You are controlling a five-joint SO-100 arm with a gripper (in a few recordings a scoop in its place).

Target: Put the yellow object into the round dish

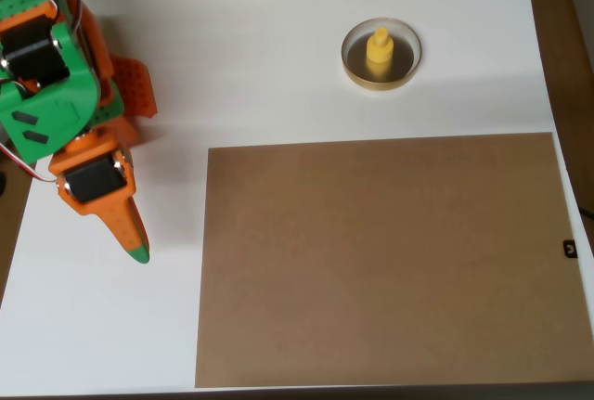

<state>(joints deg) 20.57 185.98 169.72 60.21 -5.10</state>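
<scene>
A: Report the arm's position, starting from the lower edge of the overhead view.

B: The gripper (137,250) sits at the lower left, over the white table (278,66). Its orange finger (125,219) tapers to a green tip pointing toward the lower edge. The fingers appear to lie together with nothing between them, but this angle does not confirm it.

A: What lies beside it?

B: A brown board (385,261) lies flat to the right, covering the lower right of the table.

A: Locate the yellow piece.

B: The yellow piece (379,53) stands inside the round dish (381,52), past the board's far edge, well apart from the fingers, up and to the right.

A: Orientation?

B: Upright on its wider base, knob uppermost. Its long axis points up at the camera.
</scene>
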